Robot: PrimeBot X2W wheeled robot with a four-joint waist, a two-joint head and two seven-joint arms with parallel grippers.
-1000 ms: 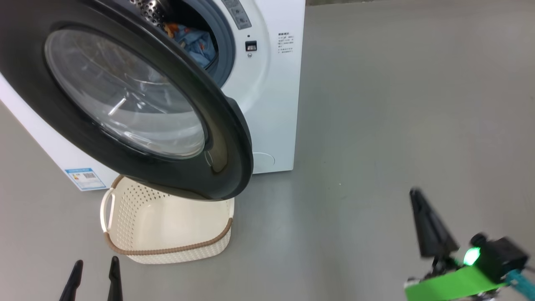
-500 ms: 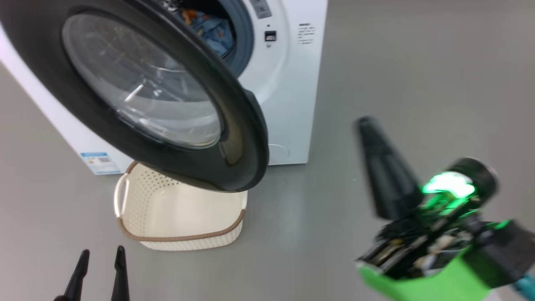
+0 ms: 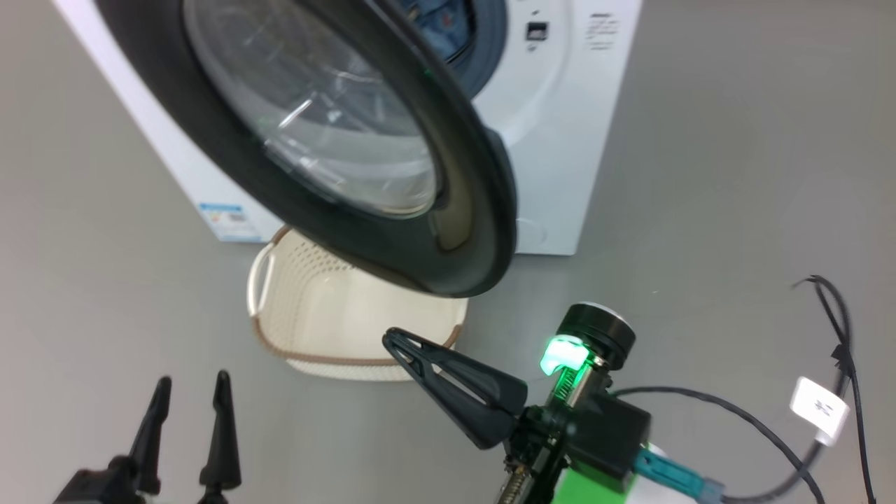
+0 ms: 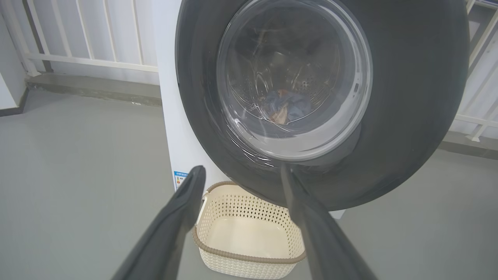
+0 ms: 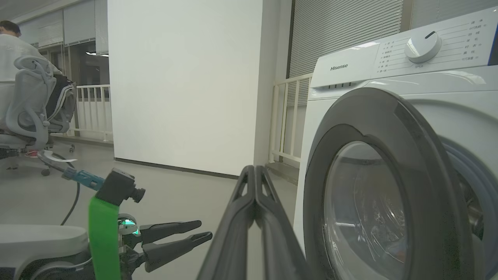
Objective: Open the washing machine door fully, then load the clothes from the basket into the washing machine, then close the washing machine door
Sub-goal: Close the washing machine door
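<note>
One smooth grey floor [image 3: 700, 175] carries everything here. Around it the room shows a white railing [image 4: 78, 39], a plain white wall [image 5: 183, 77] and slatted shutters [image 5: 342, 31]. Far off, a person [image 5: 11, 42] sits in a grey office chair [image 5: 27, 101]. Dark cables [image 3: 770, 434] trail over the floor at the robot's right.

By count there is one washing machine [image 3: 560, 140], one washing machine door [image 3: 210, 140], one basket [image 3: 350, 367], one small bundle of clothes [image 4: 288, 109] and two pairs of fingers.

The door stands partly open, and its black rim hangs over the far end of the basket. The basket sits on the floor just in front of the machine. The clothes lie inside the drum, seen blue through the door's glass.

The left fingers [image 3: 222, 427] are spread wide and hold nothing. They sit low, near the basket but apart from it. In the left wrist view the basket appears between them, with the door's glass above their tips.

The right fingers [image 3: 448, 392] are pressed together and hold nothing. In the head view their tip points over the basket's near rim, below the door's lower edge. In the right wrist view the door stands just to their right.
</note>
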